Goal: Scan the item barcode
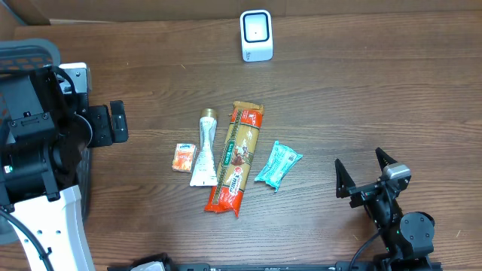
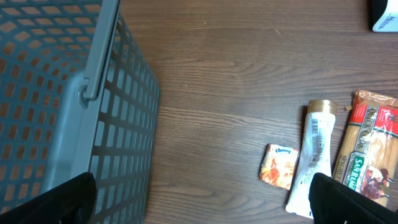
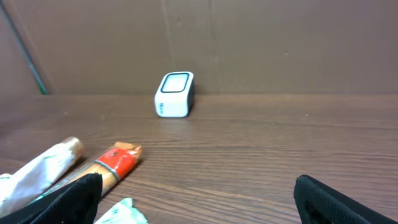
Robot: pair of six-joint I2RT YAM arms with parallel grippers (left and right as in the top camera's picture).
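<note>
While both arms are hanging clear of the goods, four items are lying in a loose row at the middle of the wooden table (image 1: 361, 83): a small orange tissue pack (image 1: 184, 157), a white tube (image 1: 204, 148) with its gold cap pointing to 12 o'clock, a long red pasta packet (image 1: 236, 158) and a teal packet (image 1: 278, 164) at the 3 o'clock end. The tube is lying against the pasta packet at its lower end, the tissue pack is sitting just beside the tube at its 9 o'clock, and the teal packet is lying slightly apart. The white scanner (image 1: 256, 35) is standing upright at 12 o'clock from the row, well apart from it, with only bare wood between. The left gripper (image 1: 119, 123) is hovering at 9 o'clock of the row, its fingers spread wide and touching no item; a grey mesh basket (image 2: 62, 93) is filling the 9 o'clock half of its wrist view, near the tissue pack. The right gripper (image 1: 359, 159) is hovering at 3 o'clock of the teal packet, likewise spread wide and empty, and is facing the scanner across open wood.
</note>
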